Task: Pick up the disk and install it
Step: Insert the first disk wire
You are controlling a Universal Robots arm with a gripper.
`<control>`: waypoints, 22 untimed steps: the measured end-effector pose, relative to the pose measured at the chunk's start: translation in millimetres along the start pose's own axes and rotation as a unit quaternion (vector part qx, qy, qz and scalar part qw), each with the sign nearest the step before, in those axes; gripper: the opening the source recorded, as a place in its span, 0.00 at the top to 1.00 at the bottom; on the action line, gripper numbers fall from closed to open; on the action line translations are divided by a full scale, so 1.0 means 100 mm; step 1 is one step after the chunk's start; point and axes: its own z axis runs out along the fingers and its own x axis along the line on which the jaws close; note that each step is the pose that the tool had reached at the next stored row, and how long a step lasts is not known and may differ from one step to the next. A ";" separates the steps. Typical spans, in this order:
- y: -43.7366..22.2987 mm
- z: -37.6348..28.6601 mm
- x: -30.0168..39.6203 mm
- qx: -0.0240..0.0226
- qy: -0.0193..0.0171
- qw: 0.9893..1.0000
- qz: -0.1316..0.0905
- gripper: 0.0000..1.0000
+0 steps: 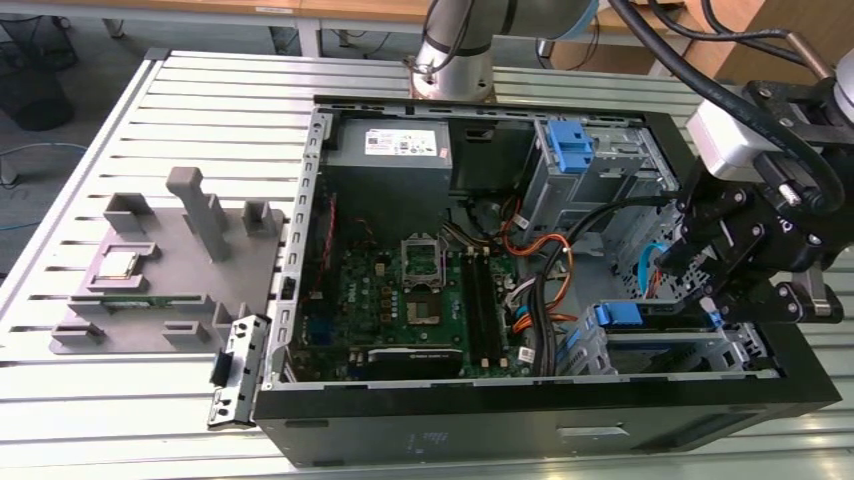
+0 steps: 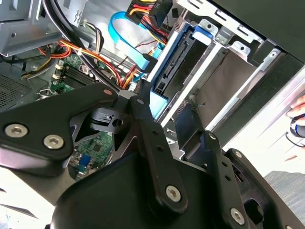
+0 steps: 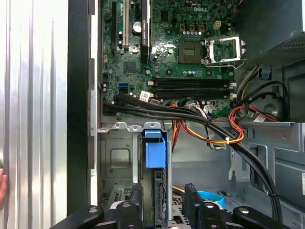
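The disk (image 2: 167, 71) stands on edge in the metal drive bay (image 1: 674, 352) at the case's front corner, on the exterior view's right. It is a dark slab with a blue rail along its side and its connector end facing the cables. In the first wrist view its thin edge (image 3: 160, 183) runs down from a blue tab (image 3: 155, 151). My gripper (image 1: 707, 300) hangs right over that bay. Its black fingers (image 3: 190, 195) straddle the disk's edge with a gap on each side, so the gripper (image 3: 163, 190) looks open, as it (image 2: 174, 114) also does in the second wrist view.
The open computer case (image 1: 534, 425) lies on a slatted metal table (image 1: 80, 395). Black and orange cable bundles (image 3: 214, 131) cross beside the bay. The motherboard (image 1: 400, 300) and grey power supply (image 1: 390, 145) lie further in. A grey fixture (image 1: 147, 270) sits on the left. A hand (image 2: 298, 112) shows outside the case.
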 end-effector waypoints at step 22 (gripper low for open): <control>-0.081 0.059 -0.171 -0.002 0.000 1.000 0.000 0.52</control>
